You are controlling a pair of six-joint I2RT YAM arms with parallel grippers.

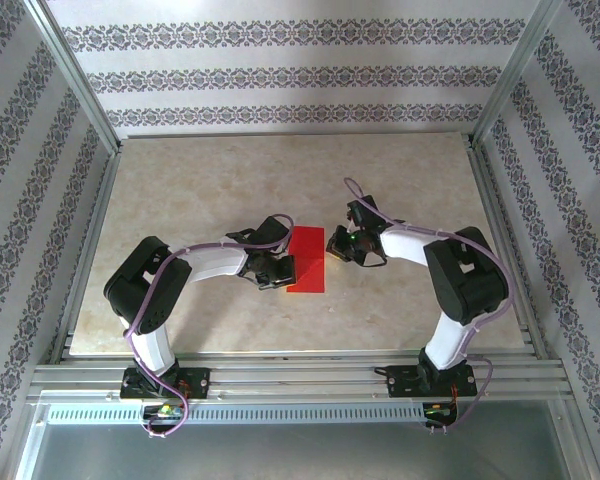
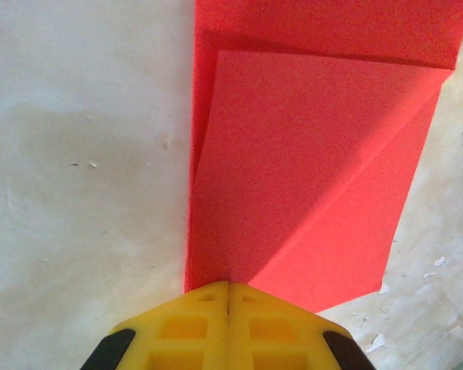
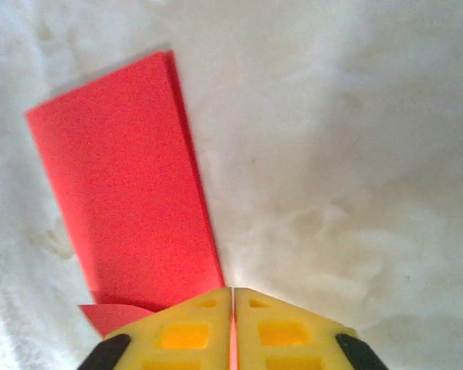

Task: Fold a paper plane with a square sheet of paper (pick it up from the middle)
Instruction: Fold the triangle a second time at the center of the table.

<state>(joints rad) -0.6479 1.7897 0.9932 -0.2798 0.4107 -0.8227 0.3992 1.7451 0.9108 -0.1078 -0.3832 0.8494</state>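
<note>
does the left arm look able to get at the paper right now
Likely yes: the left gripper sits right at the paper's edge, jaws shut, with the paper between them.

Both arms [image 1: 210,262] wear white shells, black joints, lilac cables, yellow black-tipped jaws.

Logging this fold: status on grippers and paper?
Left gripper shut on red sheet, top layer askew. Right gripper slightly open near its other side. Sheet folded to a rectangle, no plane yet. Nothing blocking on table.
</note>
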